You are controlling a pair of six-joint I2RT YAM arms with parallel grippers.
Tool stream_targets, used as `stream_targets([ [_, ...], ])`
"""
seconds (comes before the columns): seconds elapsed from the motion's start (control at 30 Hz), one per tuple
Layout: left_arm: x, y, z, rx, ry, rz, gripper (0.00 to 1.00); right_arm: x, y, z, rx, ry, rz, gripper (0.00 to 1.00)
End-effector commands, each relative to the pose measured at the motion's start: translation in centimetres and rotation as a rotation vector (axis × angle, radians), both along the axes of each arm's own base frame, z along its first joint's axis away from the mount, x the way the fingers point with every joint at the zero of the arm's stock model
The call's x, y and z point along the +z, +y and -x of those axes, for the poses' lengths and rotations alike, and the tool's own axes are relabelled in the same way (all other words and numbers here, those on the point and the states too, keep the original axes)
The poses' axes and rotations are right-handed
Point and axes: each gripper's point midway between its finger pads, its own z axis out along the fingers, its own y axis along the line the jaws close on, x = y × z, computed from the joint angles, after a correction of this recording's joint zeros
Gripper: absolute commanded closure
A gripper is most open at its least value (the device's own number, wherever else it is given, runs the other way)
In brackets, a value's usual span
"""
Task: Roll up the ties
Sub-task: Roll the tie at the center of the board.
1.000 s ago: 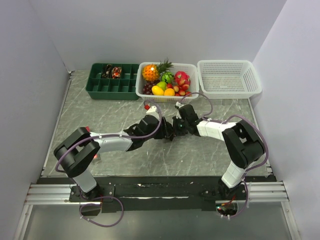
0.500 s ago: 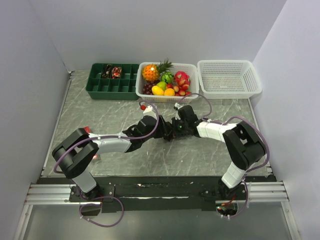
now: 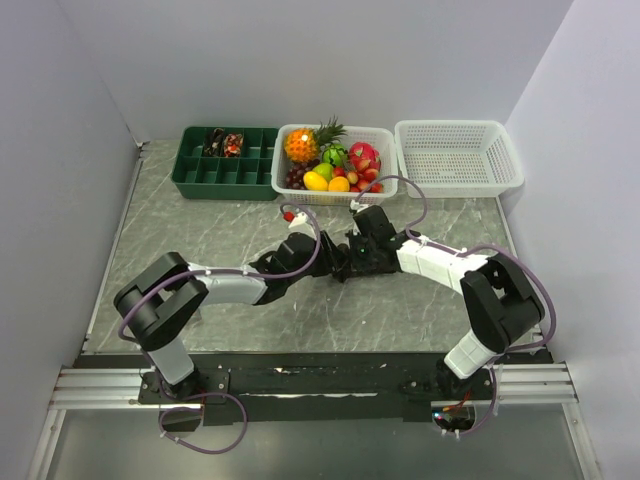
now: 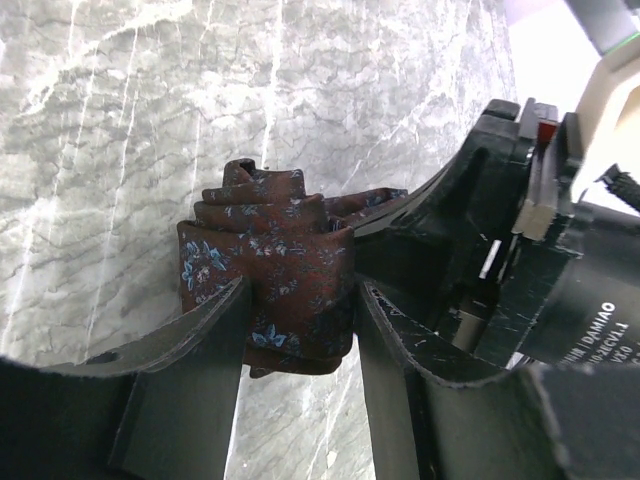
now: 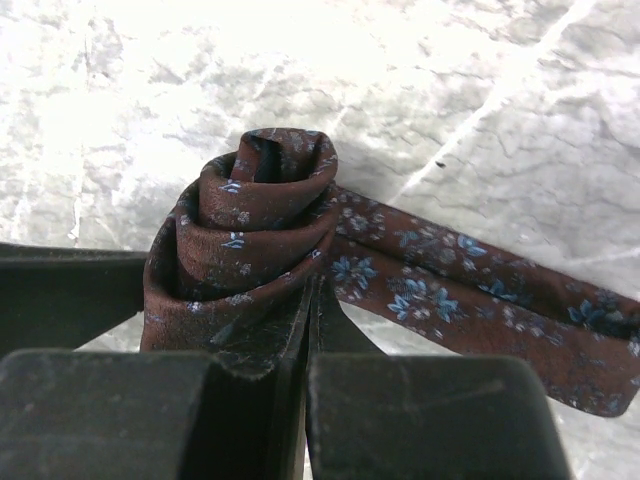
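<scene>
Left wrist view — both arms meet at one coil

The tie (image 4: 270,270), dark red-brown with blue flowers, sits coiled at the middle of the marble table (image 3: 200,235). The left end effector (image 4: 300,300) grips the coil between narrowly parted fingers (image 4: 200,340); the right end effector (image 5: 312,290) — fully closed — pinches its fabric. A loose tail lies flat beside it.

Top camera overhead, far; 2 wrist cameras close, sharing rolled tie (image 4: 270,270).

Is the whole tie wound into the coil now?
No, the right wrist view shows a flat length of the tie trailing off to the right, outside the coil.
</scene>
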Motion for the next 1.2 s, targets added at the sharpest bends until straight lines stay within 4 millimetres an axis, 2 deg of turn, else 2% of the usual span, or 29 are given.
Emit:
stream_targets([
  [0.0,2.8,-2.3,-0.3,-0.041,-0.042,0.098,0.49,3.3,0.5,-1.2,0.003,-0.088,-0.001,1.00],
  [0.33,3.2,-3.6,-0.6,-0.067,-0.052,0.096,0.47,4.1,-2.6,-1.6,-0.065,-0.122,0.082,1.00],
  [0.8,1.7,-6.1,-0.2,-0.117,-0.030,0.048,0.45,5.3,-8.1,-2.2,-0.194,-0.144,0.086,1.00],
  [0.97,1.2,-6.6,0.0,-0.133,-0.024,0.051,0.45,6.0,-7.6,-2.0,-0.182,-0.151,0.008,1.00],
  [1.17,0.5,-6.9,0.3,-0.147,-0.014,0.042,0.45,5.0,-6.0,-1.3,-0.137,-0.101,-0.061,1.00],
])
